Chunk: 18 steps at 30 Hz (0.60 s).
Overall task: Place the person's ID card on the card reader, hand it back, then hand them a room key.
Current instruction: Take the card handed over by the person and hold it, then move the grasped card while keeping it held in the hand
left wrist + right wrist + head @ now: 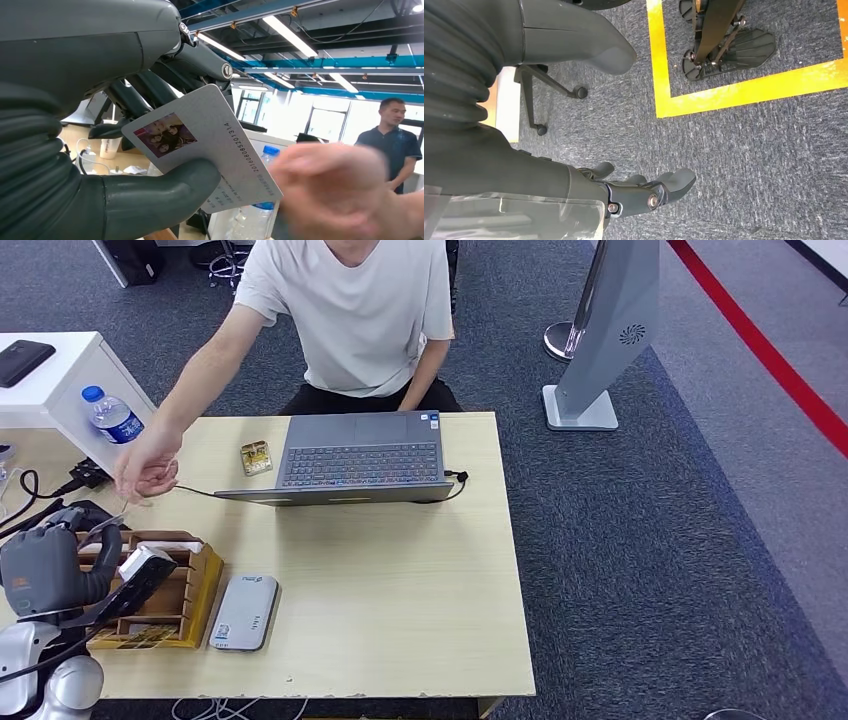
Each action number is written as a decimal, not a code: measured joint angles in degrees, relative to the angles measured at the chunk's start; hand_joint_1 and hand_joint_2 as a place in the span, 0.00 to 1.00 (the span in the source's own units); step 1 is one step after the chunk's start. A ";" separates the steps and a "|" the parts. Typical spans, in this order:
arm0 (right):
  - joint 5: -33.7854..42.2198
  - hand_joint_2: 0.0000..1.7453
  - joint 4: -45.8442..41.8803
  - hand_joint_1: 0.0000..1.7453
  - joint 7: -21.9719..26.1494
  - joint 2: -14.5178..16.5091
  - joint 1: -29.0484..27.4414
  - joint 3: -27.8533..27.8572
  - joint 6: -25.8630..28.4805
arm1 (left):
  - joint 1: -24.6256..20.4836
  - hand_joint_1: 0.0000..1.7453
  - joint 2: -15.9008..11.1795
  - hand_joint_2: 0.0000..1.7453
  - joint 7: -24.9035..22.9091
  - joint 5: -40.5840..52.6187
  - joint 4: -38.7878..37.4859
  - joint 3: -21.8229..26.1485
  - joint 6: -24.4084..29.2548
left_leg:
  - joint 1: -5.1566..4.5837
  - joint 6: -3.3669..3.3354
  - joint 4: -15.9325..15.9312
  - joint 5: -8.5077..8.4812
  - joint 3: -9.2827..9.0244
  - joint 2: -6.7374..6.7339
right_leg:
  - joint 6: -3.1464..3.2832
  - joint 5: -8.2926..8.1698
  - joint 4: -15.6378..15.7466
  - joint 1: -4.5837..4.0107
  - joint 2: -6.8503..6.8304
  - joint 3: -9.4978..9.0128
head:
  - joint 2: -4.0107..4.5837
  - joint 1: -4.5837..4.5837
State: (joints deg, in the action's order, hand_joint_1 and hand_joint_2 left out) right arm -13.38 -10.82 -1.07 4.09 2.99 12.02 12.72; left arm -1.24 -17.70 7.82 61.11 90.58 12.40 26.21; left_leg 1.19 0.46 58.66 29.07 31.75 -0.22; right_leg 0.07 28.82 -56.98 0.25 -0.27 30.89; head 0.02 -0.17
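Your left hand (150, 165) pinches the ID card (210, 145) face-out toward the person's hand (147, 464), ready for return; your right hand (644, 192) hangs loosely spread, holding nothing.

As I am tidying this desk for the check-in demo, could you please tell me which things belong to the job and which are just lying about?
Belonging to the job:
- ID card, held by the left hand
- card reader
- wooden card holder
- person's hand, reaching over

Just lying about:
- laptop
- water bottle
- black phone
- small yellow item beside the laptop
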 joint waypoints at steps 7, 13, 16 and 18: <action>0.00 1.00 0.00 0.00 0.00 0.00 0.00 0.00 0.00 | -0.01 1.00 -0.01 1.00 0.00 0.00 0.02 -0.01 0.00 | 0.00 0.00 0.00 0.00 0.00 0.00 | 0.00 0.00 0.00 0.00 0.00 0.00 | 0.00 0.00; -0.01 1.00 0.00 0.00 0.00 0.00 0.00 0.00 0.00 | -0.01 1.00 -0.01 1.00 -0.03 0.00 0.02 -0.01 0.02 | 0.00 0.00 0.00 0.00 0.00 0.00 | 0.00 0.00 0.00 0.00 0.01 0.00 | 0.00 0.00; -0.01 1.00 0.00 0.00 -0.01 0.00 0.00 -0.01 -0.01 | -0.01 1.00 -0.16 1.00 -0.07 -0.02 0.02 -0.01 0.03 | 0.00 0.00 0.00 0.00 0.00 0.00 | 0.00 0.00 0.00 0.00 0.01 0.00 | 0.00 0.00; -0.02 1.00 0.00 0.00 -0.02 0.00 0.00 -0.01 -0.02 | 0.00 1.00 -0.38 1.00 -0.08 -0.02 0.02 -0.01 0.10 | 0.00 0.00 0.00 0.00 0.00 0.00 | 0.00 0.00 0.00 0.00 0.01 0.00 | 0.00 -0.01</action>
State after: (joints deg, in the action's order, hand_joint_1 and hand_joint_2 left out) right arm -13.40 -10.82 -1.09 4.09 2.99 12.02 12.70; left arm -1.24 -18.08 7.74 61.10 90.60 12.39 26.31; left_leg 1.19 0.46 58.66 29.07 31.75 -0.22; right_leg 0.07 28.82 -56.98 0.25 -0.27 30.89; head 0.02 -0.18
